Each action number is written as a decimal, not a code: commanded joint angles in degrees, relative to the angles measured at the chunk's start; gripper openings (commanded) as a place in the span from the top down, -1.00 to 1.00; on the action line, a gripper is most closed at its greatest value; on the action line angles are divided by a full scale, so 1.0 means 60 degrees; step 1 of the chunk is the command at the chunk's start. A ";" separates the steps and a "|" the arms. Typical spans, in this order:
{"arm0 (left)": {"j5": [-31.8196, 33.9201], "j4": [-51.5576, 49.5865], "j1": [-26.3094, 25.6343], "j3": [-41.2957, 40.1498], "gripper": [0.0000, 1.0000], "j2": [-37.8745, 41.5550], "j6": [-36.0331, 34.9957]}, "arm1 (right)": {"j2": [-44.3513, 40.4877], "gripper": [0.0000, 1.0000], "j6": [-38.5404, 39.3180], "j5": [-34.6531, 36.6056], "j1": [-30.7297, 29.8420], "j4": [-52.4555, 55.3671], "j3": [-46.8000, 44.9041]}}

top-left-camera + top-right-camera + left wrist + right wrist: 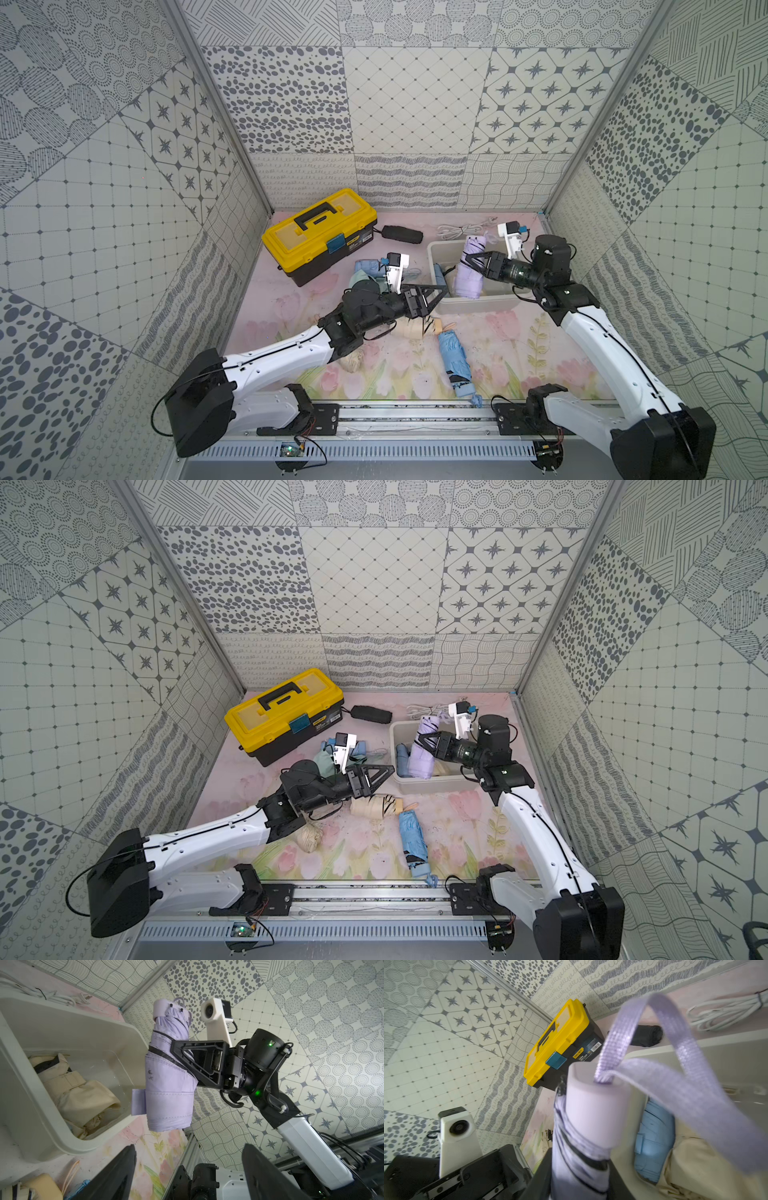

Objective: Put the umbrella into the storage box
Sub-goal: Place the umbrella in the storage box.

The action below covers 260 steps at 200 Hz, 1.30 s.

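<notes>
R gripper (473,259) clamped on lilac umbrella (468,278), handle end up, tilted over storage box (478,306) | box holds beige umbrella (68,1088) + blue umbrella (654,1142) | L gripper (438,296) jaws wide, empty, just beside box's near-left corner

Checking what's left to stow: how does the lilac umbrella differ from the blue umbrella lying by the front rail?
Colour: the lilac umbrella is pale purple, the blue umbrella sky blue.
Hold: the right gripper clamps the lilac umbrella; nothing touches the blue umbrella.
Pose: the lilac umbrella hangs nearly upright over the storage box; the blue umbrella lies flat on the floral mat.
Both are folded.
</notes>
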<state>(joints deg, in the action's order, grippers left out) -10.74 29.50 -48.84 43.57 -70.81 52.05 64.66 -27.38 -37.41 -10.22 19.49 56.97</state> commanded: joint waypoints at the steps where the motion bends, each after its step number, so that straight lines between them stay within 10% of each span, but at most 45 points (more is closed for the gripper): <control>1: 0.1518 -0.3588 0.0112 0.1303 -0.65 -0.0847 0.0009 | 0.0756 0.50 0.2404 0.1300 0.0043 0.2036 0.1210; 150: 0.2284 -0.6371 0.0301 0.4114 -0.20 -0.3847 -0.0191 | 0.4106 0.53 0.5022 0.3655 0.0058 0.2802 0.2591; 260: 0.2003 -0.6127 0.0362 0.4427 0.50 -0.4473 0.0098 | 0.5547 0.60 0.5442 0.3797 0.0062 0.1932 0.2054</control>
<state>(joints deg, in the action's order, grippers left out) 1.67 -6.44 -47.03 69.21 -96.88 52.86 96.79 4.14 -14.90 -9.98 35.68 70.17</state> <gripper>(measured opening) 0.262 0.320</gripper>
